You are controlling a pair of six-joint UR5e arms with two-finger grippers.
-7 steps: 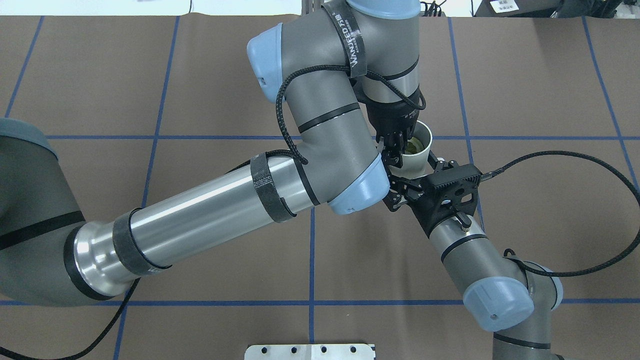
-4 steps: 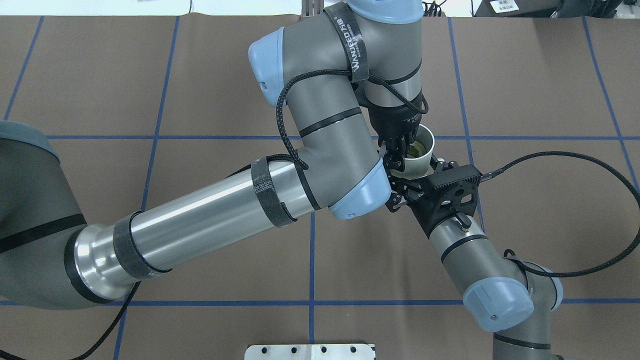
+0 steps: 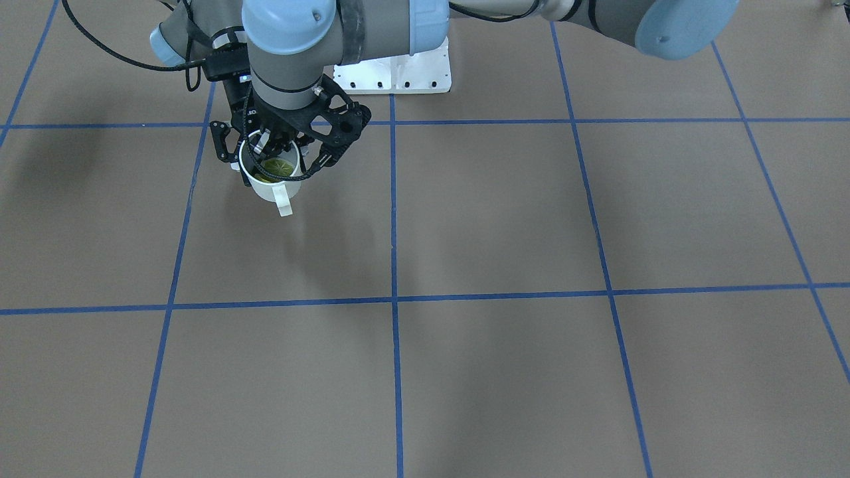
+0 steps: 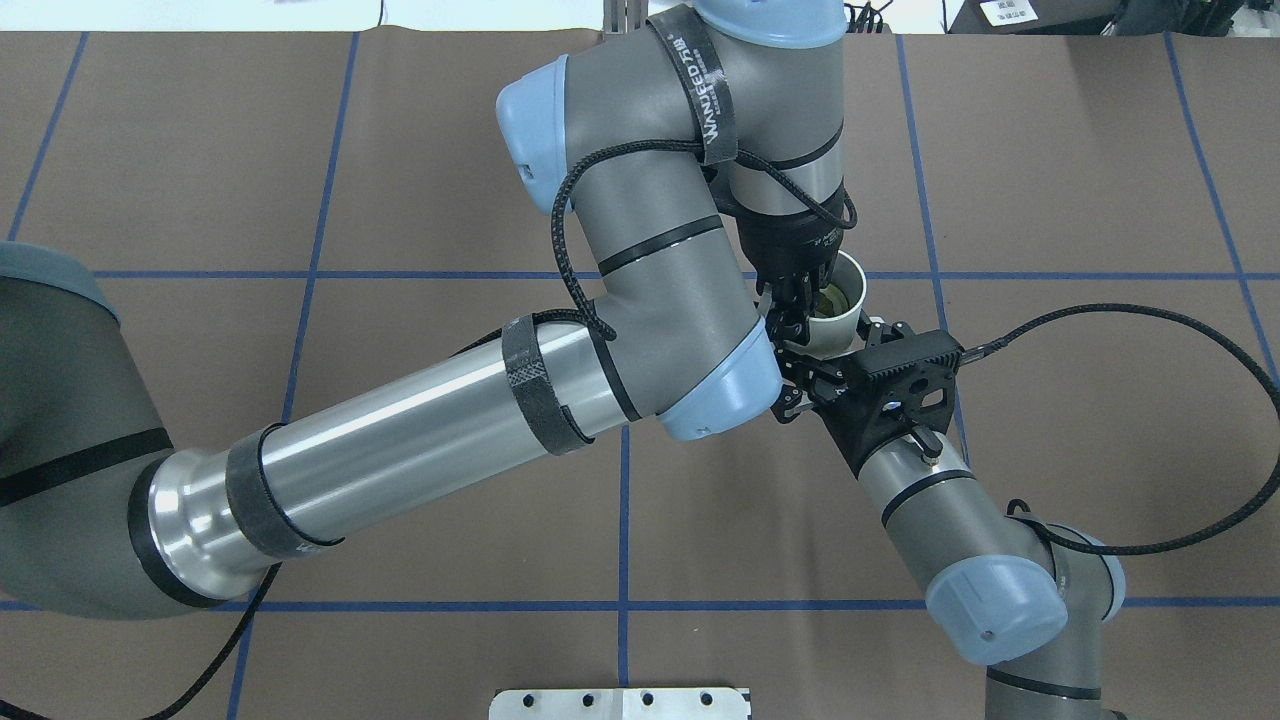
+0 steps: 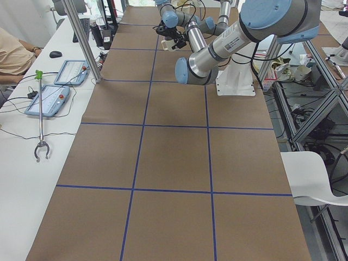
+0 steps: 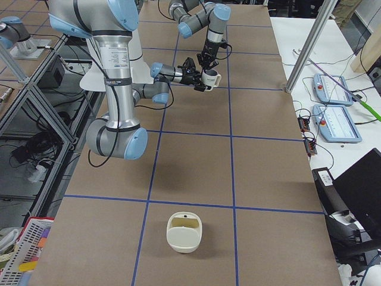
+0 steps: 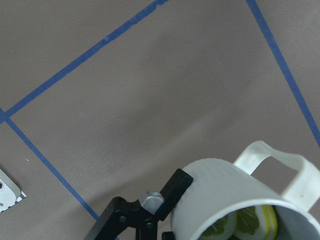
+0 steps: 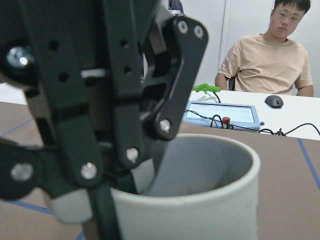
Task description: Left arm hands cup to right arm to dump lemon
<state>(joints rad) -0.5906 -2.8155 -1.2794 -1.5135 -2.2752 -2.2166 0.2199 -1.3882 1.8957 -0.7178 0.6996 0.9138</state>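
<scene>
The left gripper is clamped on the cup rim, lemon inside; the right gripper sits spread open around its wall, up off the table.

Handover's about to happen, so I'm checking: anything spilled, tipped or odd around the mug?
Nothing stands out. The white mug is upright with the lemon slice inside, the left gripper pinches its rim, and the right gripper brackets its wall. No spill on the table.
</scene>
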